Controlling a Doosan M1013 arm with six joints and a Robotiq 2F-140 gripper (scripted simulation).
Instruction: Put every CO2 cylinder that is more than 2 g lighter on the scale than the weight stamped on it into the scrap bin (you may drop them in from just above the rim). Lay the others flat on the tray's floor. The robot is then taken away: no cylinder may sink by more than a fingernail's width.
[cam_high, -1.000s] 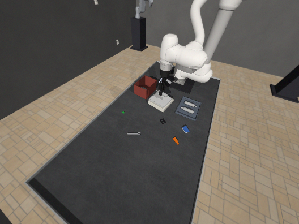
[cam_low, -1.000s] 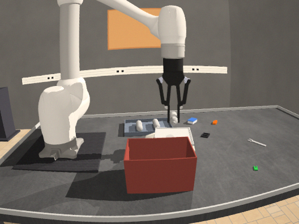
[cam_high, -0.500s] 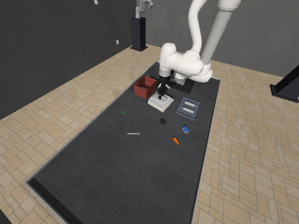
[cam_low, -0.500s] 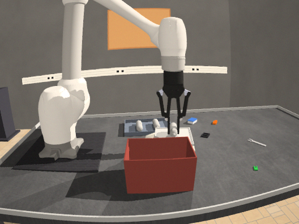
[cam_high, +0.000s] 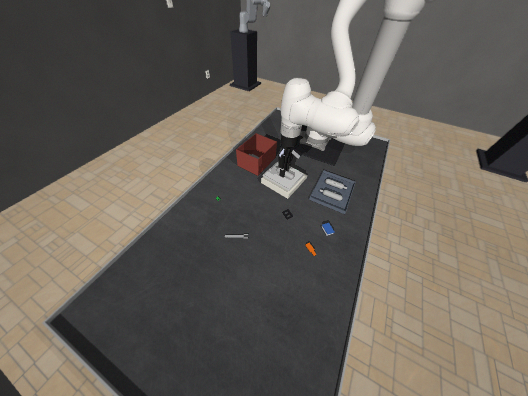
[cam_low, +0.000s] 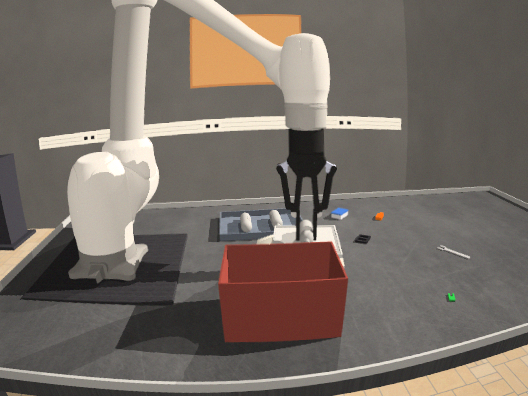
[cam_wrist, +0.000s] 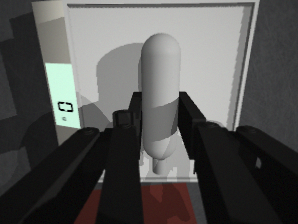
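My gripper (cam_high: 283, 169) is shut on a grey CO2 cylinder (cam_wrist: 160, 107). It holds the cylinder lying level, low over the white platform of the scale. The cylinder's neck points toward the red scrap bin (cam_low: 282, 290), whose rim shows at the bottom of the wrist view (cam_wrist: 165, 202). I cannot tell whether the cylinder touches the platform. The scale's pale green display (cam_wrist: 62, 97) is at the left, and reads 0. The grey tray (cam_high: 332, 191) holds two cylinders lying flat (cam_low: 245, 221) (cam_low: 275, 217).
The scale (cam_high: 283, 181) stands between the bin (cam_high: 256, 153) and the tray. Loose small items lie on the table: a blue block (cam_high: 327, 228), an orange piece (cam_high: 310, 248), a black clip (cam_high: 287, 214), a metal tool (cam_high: 236, 236) and a green piece (cam_high: 218, 198).
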